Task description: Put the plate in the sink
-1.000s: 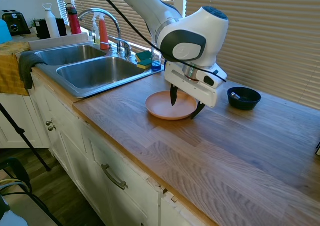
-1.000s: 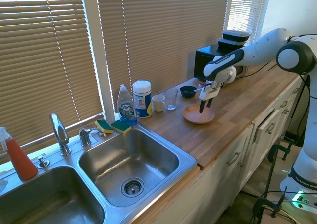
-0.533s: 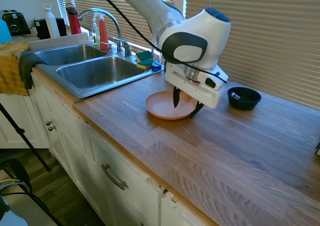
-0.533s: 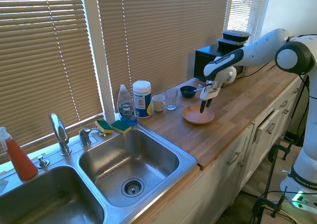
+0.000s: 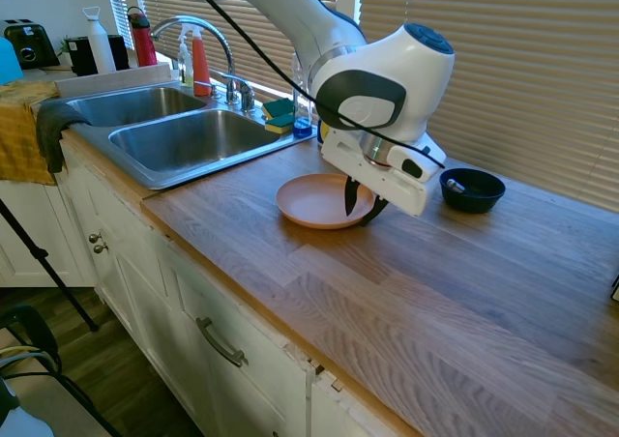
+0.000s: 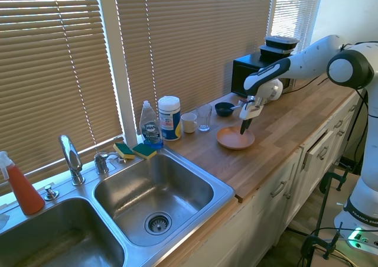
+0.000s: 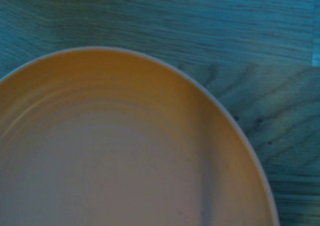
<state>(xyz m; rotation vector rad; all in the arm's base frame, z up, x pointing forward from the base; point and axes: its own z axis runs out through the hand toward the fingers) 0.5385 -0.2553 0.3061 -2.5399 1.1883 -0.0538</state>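
The peach-orange plate lies flat on the wooden counter, to the right of the sink in the first exterior view. My gripper points down at the plate's edge farthest from the sink. One finger is inside the rim and the other outside, not yet shut on it. The wrist view is filled by the plate on wood grain. The steel double sink with its curved faucet holds nothing in the larger basin.
A dark blue bowl sits just past the gripper. Sponges, a dish soap bottle, a wipes canister, a cup and a glass line the window side between plate and sink.
The fingers are drawing together around the plate's rim. The gripper shifted slightly toward the plate's edge, and the plate slid a little toward the sink.
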